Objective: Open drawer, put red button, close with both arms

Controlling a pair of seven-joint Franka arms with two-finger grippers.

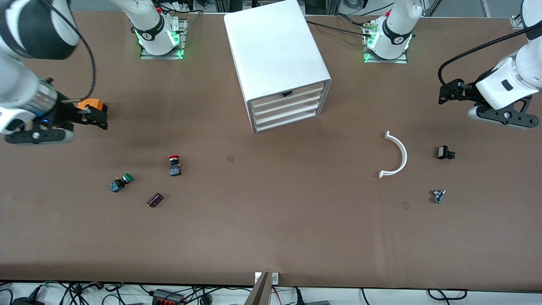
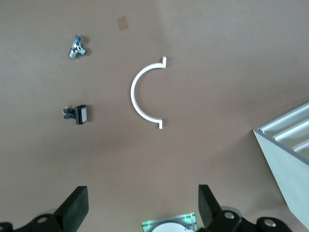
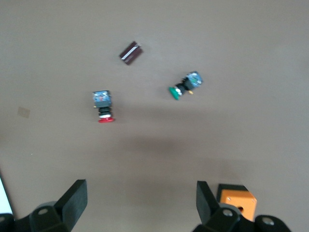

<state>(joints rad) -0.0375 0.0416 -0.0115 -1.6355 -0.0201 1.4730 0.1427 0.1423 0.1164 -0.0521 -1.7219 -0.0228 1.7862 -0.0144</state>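
The white cabinet (image 1: 277,63) stands at the middle of the table, and all of its stacked drawers (image 1: 288,108) are shut. Its corner also shows in the left wrist view (image 2: 285,154). The red button (image 1: 174,165) lies on the table toward the right arm's end, nearer the front camera than the cabinet. It also shows in the right wrist view (image 3: 102,107). My right gripper (image 1: 95,116) is open and empty in the air beside the orange box (image 1: 91,104); in its wrist view (image 3: 140,203) the jaws stand wide apart. My left gripper (image 1: 449,93) is open and empty over the left arm's end, and shows in its wrist view (image 2: 142,208).
A green-capped button (image 1: 120,183) and a small dark block (image 1: 155,200) lie near the red button. A white half ring (image 1: 396,154), a small black part (image 1: 444,153) and a small metal part (image 1: 438,195) lie toward the left arm's end.
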